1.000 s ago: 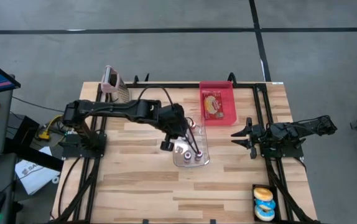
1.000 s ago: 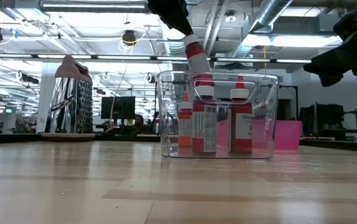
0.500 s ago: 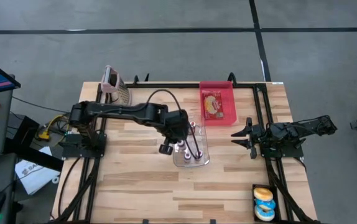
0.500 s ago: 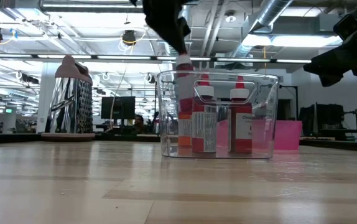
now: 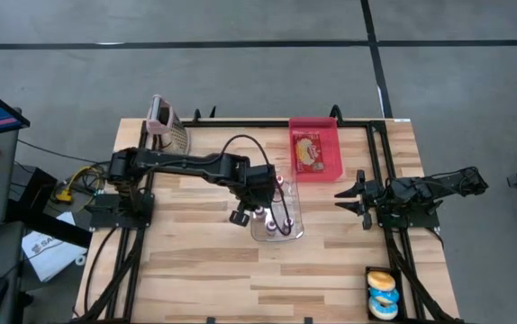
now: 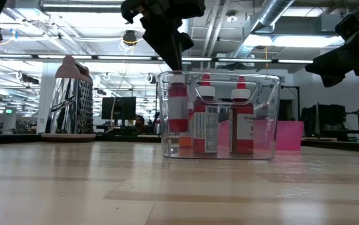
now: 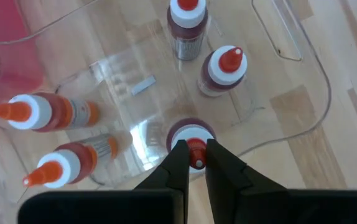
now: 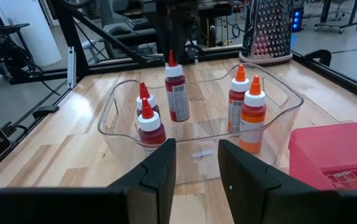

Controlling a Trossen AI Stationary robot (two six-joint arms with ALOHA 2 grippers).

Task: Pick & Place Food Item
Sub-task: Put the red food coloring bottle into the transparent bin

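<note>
A clear plastic bin [image 5: 281,225] stands mid-table with several red sauce bottles upright in it [image 7: 223,68]. My left gripper [image 7: 195,163] reaches down into the bin's left part, shut on one more red bottle [image 6: 177,109], which also shows in the right wrist view [image 8: 176,93]. My right gripper [image 5: 344,198] waits open near the table's right side, level, pointing at the bin, its fingers [image 8: 160,168] holding nothing. My left gripper pinches the red nozzle tip [image 7: 196,151] on top of the bottle between its two fingers. The fingers come from above, pointing steeply down. The bottle hangs upright below them inside the bin, its base [image 6: 177,129] a little above the bin's floor.
A pink tray [image 5: 331,135] holding a food packet sits at the far edge, right of centre. A metal grater [image 5: 167,126] stands at the far left corner. A small container of doughnuts [image 5: 383,295] is at the near right corner. Bare wood lies in front of the bin.
My left gripper has gone down into the bin with the bottle and tipped more steeply downward. The bottle, tilted above the bin's rim a second ago, now hangs upright inside the bin.
</note>
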